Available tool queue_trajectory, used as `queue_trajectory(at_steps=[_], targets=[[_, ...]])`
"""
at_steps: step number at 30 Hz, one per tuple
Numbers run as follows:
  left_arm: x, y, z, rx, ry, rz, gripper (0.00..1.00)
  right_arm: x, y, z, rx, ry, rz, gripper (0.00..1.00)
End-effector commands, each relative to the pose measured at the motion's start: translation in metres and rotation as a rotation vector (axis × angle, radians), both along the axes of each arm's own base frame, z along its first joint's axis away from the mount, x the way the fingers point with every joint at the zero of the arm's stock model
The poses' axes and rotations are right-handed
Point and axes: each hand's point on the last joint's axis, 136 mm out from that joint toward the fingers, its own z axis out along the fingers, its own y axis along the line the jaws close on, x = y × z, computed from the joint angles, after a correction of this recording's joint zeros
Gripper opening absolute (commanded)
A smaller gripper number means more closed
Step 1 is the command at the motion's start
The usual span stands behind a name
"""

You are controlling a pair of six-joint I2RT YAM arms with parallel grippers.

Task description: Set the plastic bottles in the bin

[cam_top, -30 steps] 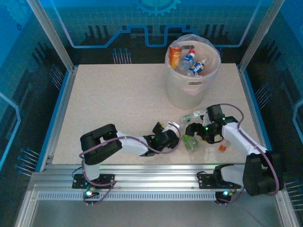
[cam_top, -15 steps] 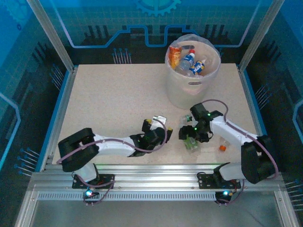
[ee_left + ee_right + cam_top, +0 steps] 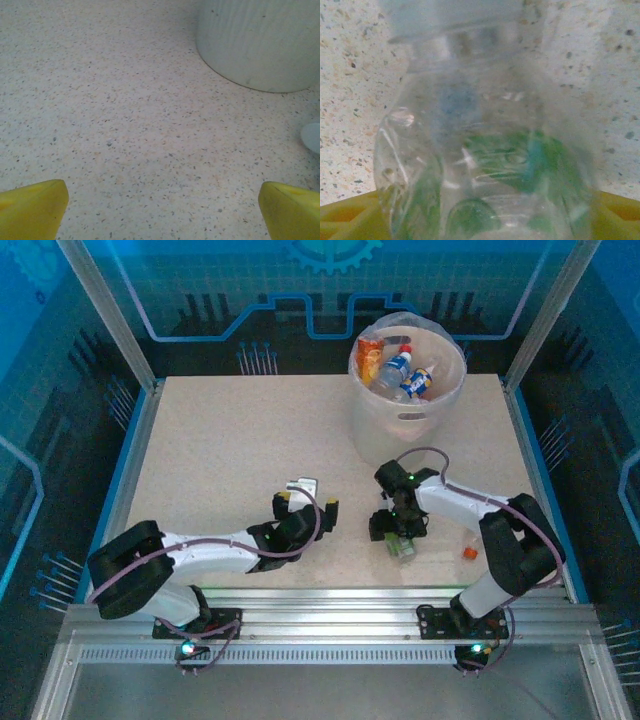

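Note:
A clear plastic bottle [image 3: 404,546] with a green label lies on the table in front of the bin [image 3: 400,430]. My right gripper [image 3: 398,528] is down over it. In the right wrist view this bottle [image 3: 485,165] lies between the yellow fingers [image 3: 345,220], which stand apart on either side; the gripper [image 3: 490,222] is open around it. Several more bottles [image 3: 398,368] lie inside the bin. My left gripper [image 3: 312,495] hovers open over bare table to the left; between its fingertips [image 3: 35,210] is nothing, and the bin's wall [image 3: 260,45] rises ahead.
A clear bottle with a small orange cap [image 3: 468,553] lies on the table right of the right gripper. A pale rounded object [image 3: 312,137] shows at the right edge of the left wrist view. Metal frame posts and blue panels enclose the table [image 3: 220,440].
My right gripper has swung left and down onto the green-labelled bottle, and its fingers have come closer together. My left arm has drawn back to the left, away from the bottle.

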Motion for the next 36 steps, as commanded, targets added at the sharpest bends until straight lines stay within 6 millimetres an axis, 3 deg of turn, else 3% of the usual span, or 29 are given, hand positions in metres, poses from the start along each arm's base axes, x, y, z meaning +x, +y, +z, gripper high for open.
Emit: queue_trajectory(at_steps=[1,6,12,16,23,27,30,36], targets=[[0.000,0.017,0.003,-0.037,-0.006,0.067,0.99,0.000,0.008,-0.003,-0.024,0.007,0.034,0.73],[-0.001,0.028,0.002,-0.053,-0.001,0.100,0.99,0.000,0.018,0.002,-0.034,-0.003,0.069,0.56],[-0.003,0.039,0.005,-0.059,-0.010,0.128,0.99,0.007,0.039,0.044,-0.005,-0.087,0.122,0.42],[-0.005,0.050,0.012,-0.059,-0.027,0.153,0.99,0.018,0.051,0.096,0.069,-0.201,0.141,0.40],[-0.007,0.066,0.028,-0.078,-0.071,0.178,0.99,0.049,0.053,0.219,0.181,-0.498,0.194,0.39],[-0.007,0.073,0.037,-0.093,-0.091,0.181,0.99,0.081,0.044,0.296,0.210,-0.711,0.204,0.39],[-0.008,0.075,0.043,-0.102,-0.099,0.180,0.99,0.105,0.036,0.340,0.212,-0.831,0.202,0.39],[-0.009,0.075,0.047,-0.109,-0.100,0.174,0.99,0.170,0.011,0.398,0.092,-1.011,0.164,0.39]])
